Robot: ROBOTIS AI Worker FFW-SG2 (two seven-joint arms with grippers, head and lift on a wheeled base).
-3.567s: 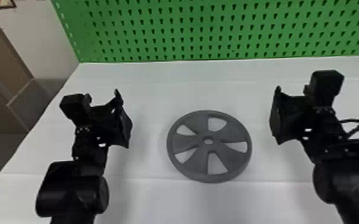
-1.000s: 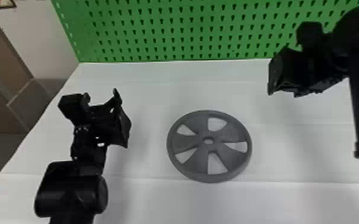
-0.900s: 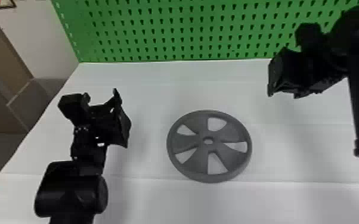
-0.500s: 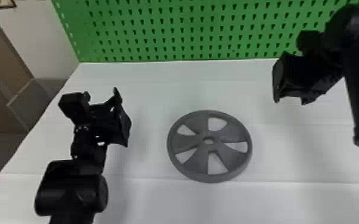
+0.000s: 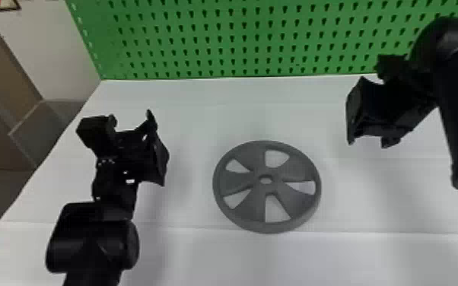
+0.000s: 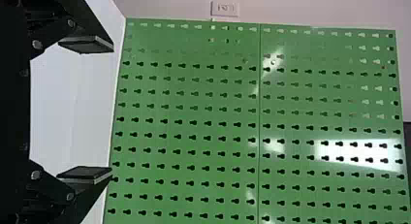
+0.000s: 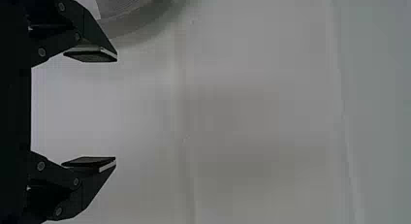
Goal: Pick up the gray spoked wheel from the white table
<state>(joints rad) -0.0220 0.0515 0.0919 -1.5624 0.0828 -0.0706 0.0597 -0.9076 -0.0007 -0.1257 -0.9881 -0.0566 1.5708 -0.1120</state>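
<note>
Because the gray spoked wheel (image 5: 254,182), flat on the worktop (image 5: 372,197) before the green pegboard (image 5: 239,38), looks stiff and light, the right hand (image 7: 116,109), open like the left hand (image 6: 113,109), should pinch its rim (image 5: 304,213).

- Head view: bright; soft shadows on flat white table (image 5: 201,262).
- Left wrist view: white glare patches, glossy green perforated board (image 6: 186,132).
- Right wrist view: dimmer; broad dark patch, probably shadow.

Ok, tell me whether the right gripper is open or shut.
Open: the right gripper's two fingers stand well apart in the right wrist view, with nothing between them but white table beyond.
</note>
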